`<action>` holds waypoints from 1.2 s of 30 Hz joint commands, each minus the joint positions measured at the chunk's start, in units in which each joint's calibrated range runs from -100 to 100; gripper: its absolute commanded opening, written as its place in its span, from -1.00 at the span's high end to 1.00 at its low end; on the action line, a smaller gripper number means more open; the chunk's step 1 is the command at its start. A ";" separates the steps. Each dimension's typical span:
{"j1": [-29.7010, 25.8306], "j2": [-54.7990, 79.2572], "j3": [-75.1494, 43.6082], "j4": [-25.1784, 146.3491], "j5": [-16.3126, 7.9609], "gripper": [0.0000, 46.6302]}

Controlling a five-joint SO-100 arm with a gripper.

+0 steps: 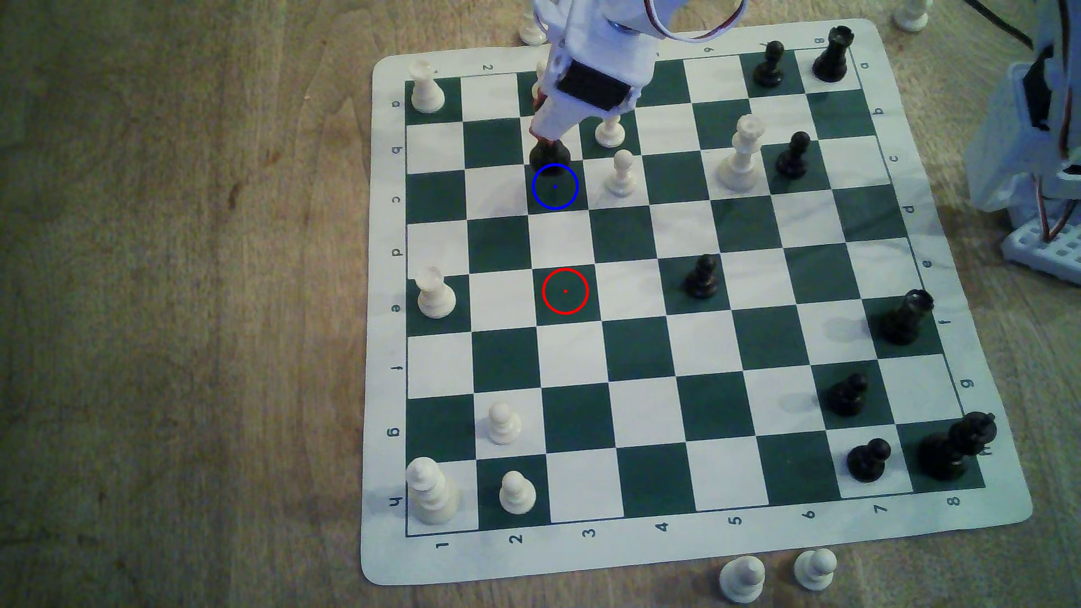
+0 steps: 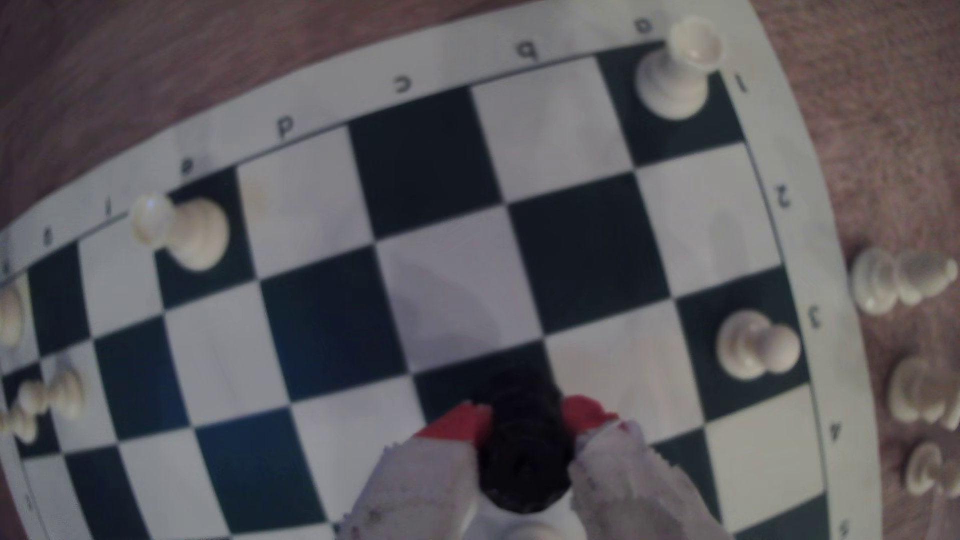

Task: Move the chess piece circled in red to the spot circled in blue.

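Observation:
The chess piece (image 1: 550, 155), a black one, is between the red-tipped fingers of my white gripper (image 1: 544, 139), which is shut on it. Its base sits at the far edge of the spot (image 1: 555, 186), the dark green square with the blue ring. I cannot tell whether the base touches the board. In the wrist view the chess piece (image 2: 524, 446) shows from above, and the gripper (image 2: 527, 415) has its red fingertips (image 2: 462, 423) pressed against both its sides. The red-ringed green square (image 1: 565, 291) is bare.
Two white pawns (image 1: 610, 130) (image 1: 621, 172) stand close on the exterior view's right of the gripper. A tall white piece (image 1: 742, 153) and black pawns (image 1: 792, 155) (image 1: 702, 277) lie further right. The arm's base (image 1: 1041, 146) is beyond the board's right edge. Captured white pieces (image 1: 743, 579) lie off the near edge.

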 commanded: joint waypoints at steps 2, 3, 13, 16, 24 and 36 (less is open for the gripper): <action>-0.83 -1.47 -2.33 -1.81 0.00 0.99; -0.75 -0.79 -2.33 -2.05 0.00 0.99; -1.30 1.24 -1.88 -1.97 -0.15 0.99; -1.61 1.24 -1.79 -1.73 -0.15 0.99; -1.61 2.01 -0.97 -1.81 0.15 0.99; -1.53 -1.22 4.29 -3.36 0.44 -0.23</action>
